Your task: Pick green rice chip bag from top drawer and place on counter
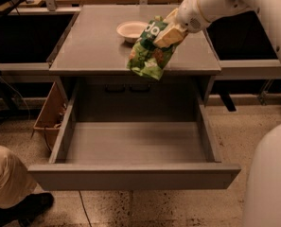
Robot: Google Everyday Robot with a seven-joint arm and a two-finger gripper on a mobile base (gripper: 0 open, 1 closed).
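The green rice chip bag (149, 51) hangs from my gripper (171, 32), which is shut on the bag's upper right part. The bag is in the air over the front edge of the grey counter (92, 41), its lower end dangling just past that edge. The white arm reaches in from the upper right. The top drawer (130, 174) is pulled fully open below and in front of the counter, and its inside shows nothing in it.
A pale round bowl (132, 30) sits on the counter just left of the bag. A tan box (50, 112) stands left of the drawer. A person's leg and shoe (7, 193) are at the lower left. Part of my white arm (272, 183) fills the lower right.
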